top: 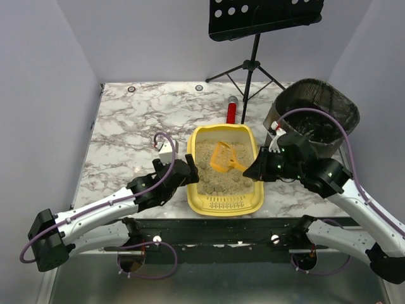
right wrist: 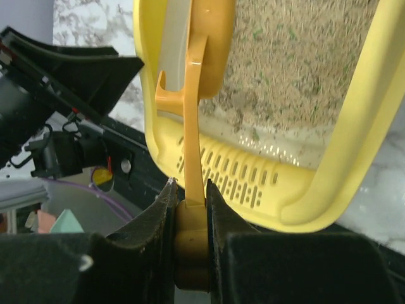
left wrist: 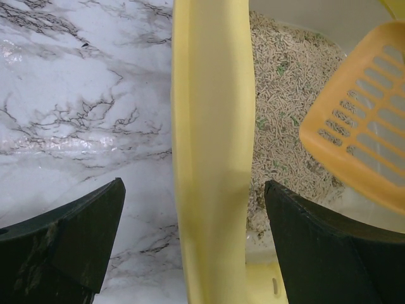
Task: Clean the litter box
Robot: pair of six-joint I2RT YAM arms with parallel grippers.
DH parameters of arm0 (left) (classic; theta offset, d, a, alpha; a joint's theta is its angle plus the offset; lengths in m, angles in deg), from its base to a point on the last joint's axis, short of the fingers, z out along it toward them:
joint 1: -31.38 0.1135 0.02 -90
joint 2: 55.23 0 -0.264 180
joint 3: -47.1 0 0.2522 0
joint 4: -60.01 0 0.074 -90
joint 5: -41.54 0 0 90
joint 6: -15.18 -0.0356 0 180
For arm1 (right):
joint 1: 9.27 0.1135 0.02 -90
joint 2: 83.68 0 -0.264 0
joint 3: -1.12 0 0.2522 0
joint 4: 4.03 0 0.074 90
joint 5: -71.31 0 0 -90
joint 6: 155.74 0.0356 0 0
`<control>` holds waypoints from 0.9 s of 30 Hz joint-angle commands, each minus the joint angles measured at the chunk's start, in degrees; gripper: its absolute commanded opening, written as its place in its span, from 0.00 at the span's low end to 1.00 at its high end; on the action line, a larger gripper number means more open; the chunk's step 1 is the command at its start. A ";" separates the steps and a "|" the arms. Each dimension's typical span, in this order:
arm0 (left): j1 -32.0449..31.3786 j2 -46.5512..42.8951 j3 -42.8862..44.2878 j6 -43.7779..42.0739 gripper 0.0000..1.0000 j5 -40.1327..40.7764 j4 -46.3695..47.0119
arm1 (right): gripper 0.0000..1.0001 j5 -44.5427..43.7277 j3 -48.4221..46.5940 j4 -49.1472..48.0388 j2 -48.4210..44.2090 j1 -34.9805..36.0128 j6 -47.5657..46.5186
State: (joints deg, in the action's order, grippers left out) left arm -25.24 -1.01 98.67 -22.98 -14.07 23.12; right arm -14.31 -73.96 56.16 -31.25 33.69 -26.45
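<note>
Top external view, from behind the arms: nearest me, the left gripper (top: 187, 169) hung released and wide, astride the left wall of the box (top: 225, 204). One finger (left wrist: 82, 240) was over the table (top: 126, 126) and the other over the litter (top: 212, 180), neither touching the wall. The right gripper (top: 252, 171) was clenched on the handle of the scoop (top: 223, 157). Its slotted blade was tilted over the middle of the litter, touching or not I could not tell.

The box sat mid-table at the near edge, ridged lip toward the arms. It was yellow and round-cornered, its beige pellets flecked green and lumpier near the lip.

It looked like the sifting step. The next move called for dipping the blade under the lumps, lifting level, then swinging to the bin (top: 316, 114) at the far right.
</note>
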 commanded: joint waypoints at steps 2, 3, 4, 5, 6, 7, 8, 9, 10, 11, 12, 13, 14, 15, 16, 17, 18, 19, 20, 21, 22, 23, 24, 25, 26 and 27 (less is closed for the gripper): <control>0.28 1.24 0.87 -2.09 0.99 -1.43 3.71 | 0.01 6.25 0.50 12.88 -0.57 0.11 6.93; 0.37 1.42 0.96 -2.26 0.99 -1.43 4.41 | 0.01 8.60 0.93 14.37 -0.74 0.11 7.73; 0.37 1.77 0.96 -2.26 0.99 -1.43 4.68 | 0.01 9.84 1.98 14.82 -0.66 0.11 8.69; 0.37 1.94 0.96 -2.26 0.99 -1.61 4.94 | 0.01 10.99 2.34 15.35 -0.57 0.11 10.18; 0.37 2.12 0.70 -2.18 0.99 -2.04 5.73 | 0.01 11.61 2.69 16.31 -0.57 0.11 11.06; 0.37 2.38 0.52 -2.09 0.99 -2.31 6.17 | 0.01 11.53 2.87 16.49 -0.48 0.02 11.77; 0.37 2.56 0.34 -1.91 0.99 -2.49 6.69 | 0.01 11.35 3.13 16.67 -0.39 0.11 12.99; 0.37 2.74 0.43 -1.74 0.99 -2.57 7.31 | 0.01 10.57 3.31 17.28 -0.13 0.11 14.23; 0.46 3.00 0.60 -1.30 0.99 -2.58 7.49 | 0.01 10.65 3.49 17.20 0.22 0.11 14.67; 0.37 3.26 0.61 -1.21 0.99 -2.58 7.75 | 0.01 10.47 4.01 17.28 0.66 0.11 16.24; 0.37 3.44 0.69 -1.12 0.99 -2.58 7.84 | 0.01 10.30 4.28 17.81 1.97 0.11 17.13; 0.37 3.61 0.69 -0.86 0.99 -2.49 8.02 | 0.01 10.03 4.45 17.64 2.68 0.11 17.75; 0.37 3.79 0.78 -0.77 0.99 -2.40 8.11 | 0.01 9.94 4.45 17.46 3.81 0.11 18.88; 0.37 3.97 0.70 -0.77 0.99 -2.40 8.19 | 0.01 10.38 4.54 16.50 4.87 0.11 19.07; 0.37 4.32 0.78 -0.68 0.99 -2.49 8.19 | 0.01 10.64 4.37 15.97 7.32 0.11 19.25; 0.37 4.41 0.96 -0.51 0.99 -2.23 8.11 | 0.01 10.73 4.28 15.36 8.47 0.11 19.42; 0.37 4.67 1.05 -0.51 0.99 -2.14 8.11 | 0.01 10.39 3.93 14.74 9.62 0.11 19.68; 0.37 4.84 1.22 -0.42 0.99 -1.96 8.02 | 0.01 10.47 3.32 14.04 11.89 0.02 19.60; 0.37 4.93 1.13 -0.33 0.99 -1.70 8.19 | 0.01 10.12 2.88 13.60 12.96 0.02 19.86; 0.37 5.20 1.40 -0.33 0.99 -1.70 8.37 | 0.01 9.60 2.52 12.64 14.18 0.02 20.04; 0.37 5.55 1.40 -0.33 0.99 -1.61 8.28 | 0.01 9.24 2.35 12.11 15.07 0.11 20.04; 0.46 5.64 1.48 -0.24 0.99 -1.52 8.20 | 0.01 9.15 2.78 11.14 16.73 0.11 20.30; 0.37 5.72 1.66 -0.15 0.99 -1.61 8.19 | 0.01 8.80 3.31 8.78 17.35 0.02 20.74; 0.37 5.99 1.57 0.02 0.99 -1.61 8.19 | 0.01 8.63 4.36 7.28 17.80 0.02 21.44; 0.37 6.08 1.49 0.11 0.99 -1.70 8.28 | 0.01 8.54 6.63 5.26 18.06 0.02 23.18; 0.37 6.16 1.31 0.28 0.99 -1.87 8.46 | 0.01 7.84 7.96 1.16 18.24 0.02 24.33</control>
State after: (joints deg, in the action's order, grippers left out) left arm -25.20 4.65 98.69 -23.75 -15.73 30.48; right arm -4.73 -71.38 60.71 -15.58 33.47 -6.43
